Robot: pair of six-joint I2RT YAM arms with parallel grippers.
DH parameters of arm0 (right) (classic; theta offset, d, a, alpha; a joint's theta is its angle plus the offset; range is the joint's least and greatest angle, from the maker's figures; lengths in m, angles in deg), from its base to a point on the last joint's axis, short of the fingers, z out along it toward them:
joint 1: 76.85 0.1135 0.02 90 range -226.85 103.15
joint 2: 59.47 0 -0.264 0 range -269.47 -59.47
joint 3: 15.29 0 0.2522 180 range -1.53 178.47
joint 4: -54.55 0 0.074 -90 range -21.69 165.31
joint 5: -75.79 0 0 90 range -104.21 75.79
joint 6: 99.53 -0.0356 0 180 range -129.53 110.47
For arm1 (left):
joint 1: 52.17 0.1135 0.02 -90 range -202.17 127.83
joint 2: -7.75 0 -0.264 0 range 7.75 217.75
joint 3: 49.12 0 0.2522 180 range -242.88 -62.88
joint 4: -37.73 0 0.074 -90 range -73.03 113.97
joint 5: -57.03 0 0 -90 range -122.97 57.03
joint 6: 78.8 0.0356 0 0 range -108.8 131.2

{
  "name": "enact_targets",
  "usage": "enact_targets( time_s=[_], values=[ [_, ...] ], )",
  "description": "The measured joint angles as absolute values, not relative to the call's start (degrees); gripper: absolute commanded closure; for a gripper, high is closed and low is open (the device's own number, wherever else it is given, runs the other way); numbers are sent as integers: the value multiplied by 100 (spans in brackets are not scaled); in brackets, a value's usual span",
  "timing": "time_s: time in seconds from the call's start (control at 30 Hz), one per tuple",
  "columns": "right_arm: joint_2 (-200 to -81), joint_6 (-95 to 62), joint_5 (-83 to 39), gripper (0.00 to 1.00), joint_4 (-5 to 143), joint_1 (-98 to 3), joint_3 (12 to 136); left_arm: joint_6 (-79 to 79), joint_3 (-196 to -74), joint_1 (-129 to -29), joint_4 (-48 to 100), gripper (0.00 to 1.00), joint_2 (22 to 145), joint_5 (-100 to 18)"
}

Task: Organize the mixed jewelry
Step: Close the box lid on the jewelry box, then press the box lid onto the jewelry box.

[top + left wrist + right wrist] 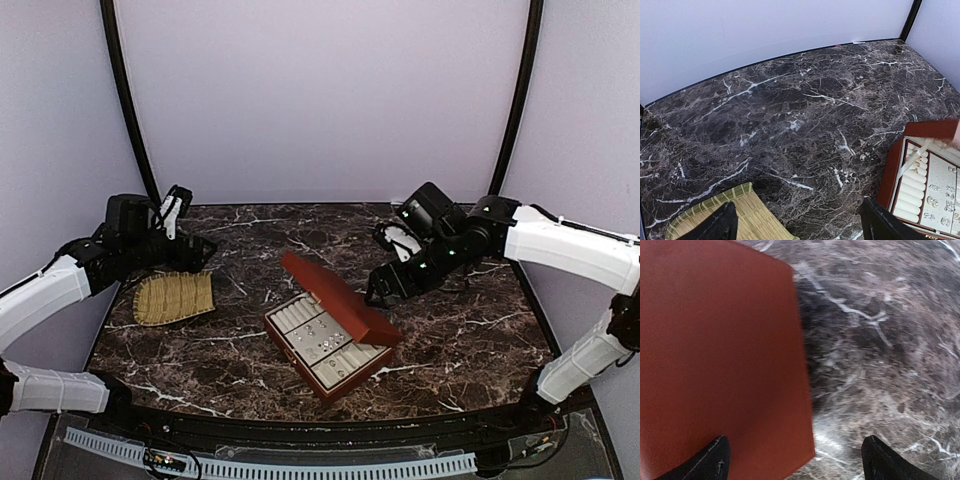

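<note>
Top external view: a red-brown jewelry box sits open near the middle of the dark marble table, its lid raised and tilted back toward the far right. Inside it lies a cream slotted tray, and the small silvery jewelry pieces rest in the tray's compartments; they are too small here to tell apart. A woven straw-coloured mat lies at the left of the table, well apart from the box.

The left gripper hovers over the mat's far edge. In the left wrist view its fingers are spread wide with nothing between them, the mat below and the box at the right edge, tiny studs showing in the tray.

The right gripper hangs just beside the lid's far right end. In the right wrist view its jaws stand wide apart above the lid's corner, gripping nothing.
</note>
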State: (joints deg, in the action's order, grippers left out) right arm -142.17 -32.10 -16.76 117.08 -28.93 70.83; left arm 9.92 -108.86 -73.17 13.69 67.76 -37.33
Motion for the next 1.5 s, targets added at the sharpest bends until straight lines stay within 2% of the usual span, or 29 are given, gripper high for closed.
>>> enact_targets(
  time_s=[0.17, 0.3, 0.5, 0.73, 0.97, 1.5],
  values=[
    [-14197, -3378, -1761, 1, 11341, -2174, 6980, 942, -10886, -7317, 1417, 13, 6809, -4266],
    [-14201, -3855, -1304, 2, 11258, -1745, 6821, 527, -10781, -7444, 1657, 13, 6868, -4760],
    [-14171, -5337, -708, 1, 11256, -1234, 6392, -455, -10114, -8241, 2300, 12, 7132, -5119],
    [-13950, -6954, -802, 1, 10779, -795, 5249, -1112, -9832, -8751, 3034, 11, 8083, -5239],
    [-13983, -7522, -804, 1, 10233, -666, 5177, -1110, -9856, -8884, 3200, 10, 8671, -5104],
    [-14208, -7911, -918, 1, 9691, -618, 4904, -1014, -9786, -9068, 3585, 14, 8964, -4850]
  ],
)
